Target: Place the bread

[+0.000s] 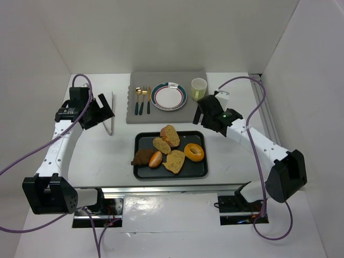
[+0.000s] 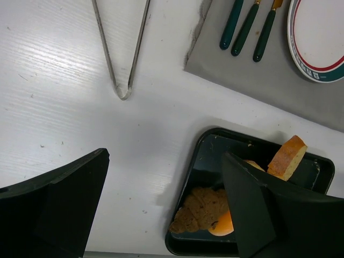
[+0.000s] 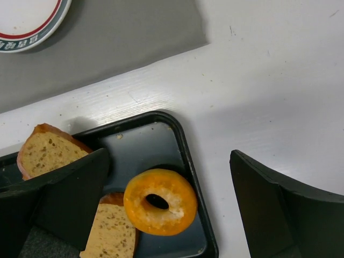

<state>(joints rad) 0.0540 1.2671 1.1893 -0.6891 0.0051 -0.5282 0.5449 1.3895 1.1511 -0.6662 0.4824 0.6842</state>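
While no piece has been lifted, the black tray (image 1: 144, 141) at near centre carries all the bread (image 1: 170, 135), and the plate (image 1: 155, 97) on the far mat (image 1: 141, 119) is bare. The left gripper (image 1: 101, 114) and right gripper (image 1: 203, 114) stand apart, empty. Next move, likely: descend on one piece, close.

Mixed bread pieces (image 1: 162, 145) on black tray (image 1: 196, 170)
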